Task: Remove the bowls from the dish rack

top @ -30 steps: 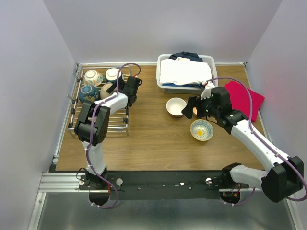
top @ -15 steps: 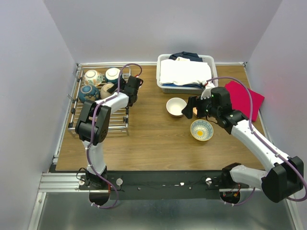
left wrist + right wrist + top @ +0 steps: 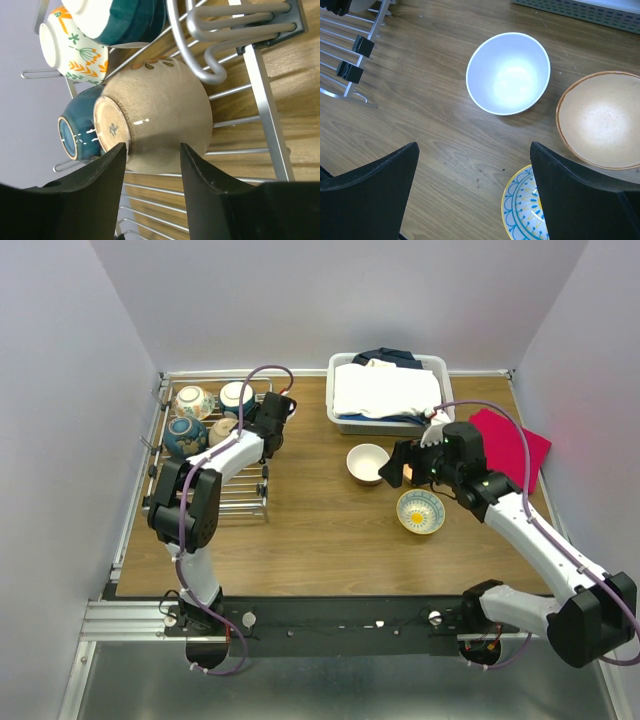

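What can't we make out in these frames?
Right wrist: orange-rimmed bowl cut by right edge; patterned bowl by bottom edge and finger.
Top external: orange-rimmed bowl mostly hidden under right gripper.
Left wrist: teal bowl cut by top edge; dark blue bowl half behind tan bowl.

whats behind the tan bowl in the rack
In the left wrist view, a dark blue bowl sits right behind the tan bowl, partly covered by it. Farther back are a flower-patterned bowl and a teal bowl. Whether they touch cannot be told.

table (image 3: 320, 535), dish rack (image 3: 238, 496), seven bowls (image 3: 507, 75), laundry basket (image 3: 372, 426), red cloth (image 3: 515, 445)
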